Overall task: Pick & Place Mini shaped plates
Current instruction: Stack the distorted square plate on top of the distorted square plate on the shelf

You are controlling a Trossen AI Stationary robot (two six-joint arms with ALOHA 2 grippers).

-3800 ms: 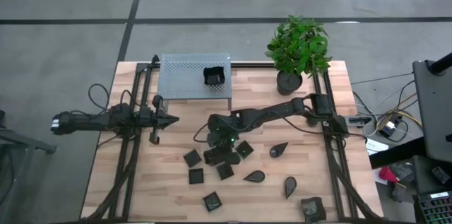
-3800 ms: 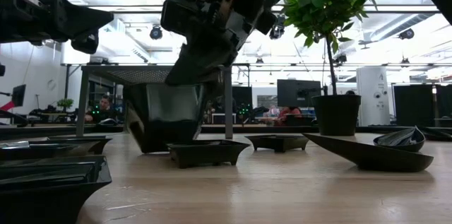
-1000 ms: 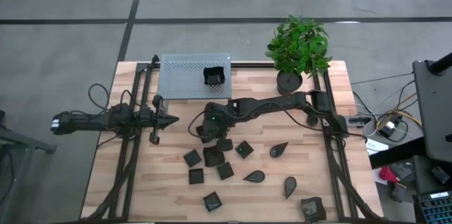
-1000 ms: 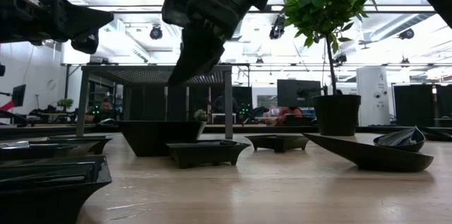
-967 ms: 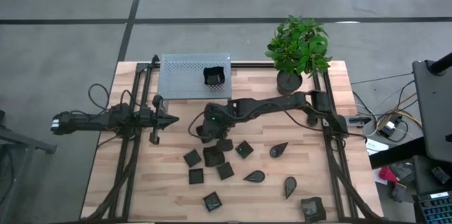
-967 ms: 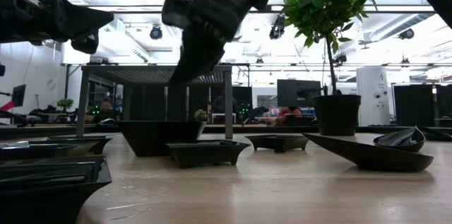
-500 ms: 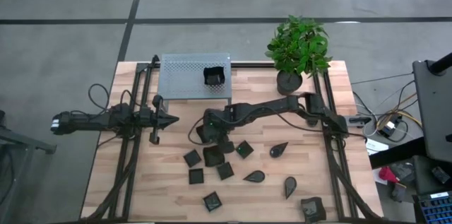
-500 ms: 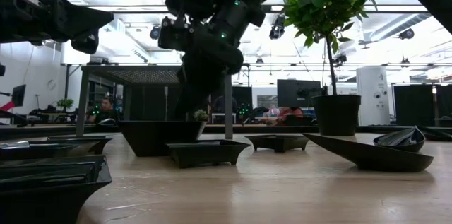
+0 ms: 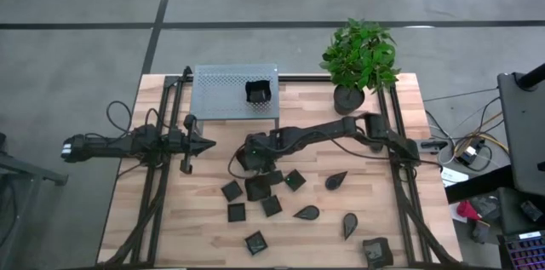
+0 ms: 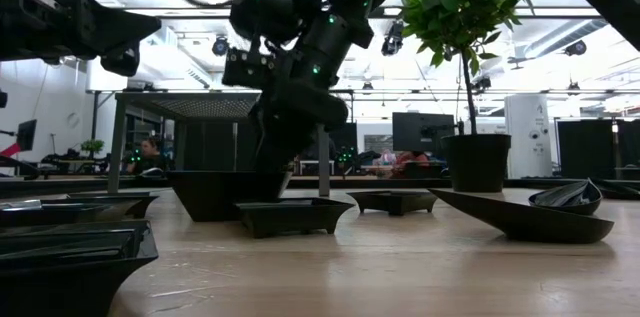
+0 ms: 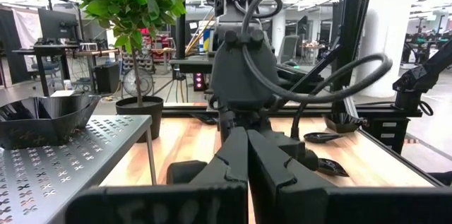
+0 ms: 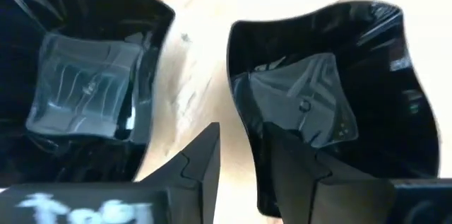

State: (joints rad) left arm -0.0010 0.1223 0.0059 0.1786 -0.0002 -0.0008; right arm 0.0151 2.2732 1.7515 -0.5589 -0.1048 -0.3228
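- High view: right tool (image 9: 248, 161) low near tabletop centre, over a square plate (image 9: 244, 162); other mini plates (image 9: 271, 205) lie toward the front edge.
- Right wrist view: fingers (image 12: 200, 164) narrowly apart, straddling the plate's rim.
- Left wrist view: left tool (image 11: 247, 155) closed, empty, at the left edge.

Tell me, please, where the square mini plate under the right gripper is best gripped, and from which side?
Probably by its raised side wall, from above: the right gripper is open and straddles the wall of the square mini plate, one finger inside and one outside. The plate sits upright, with a neighbouring plate close beside, leaving little side access.
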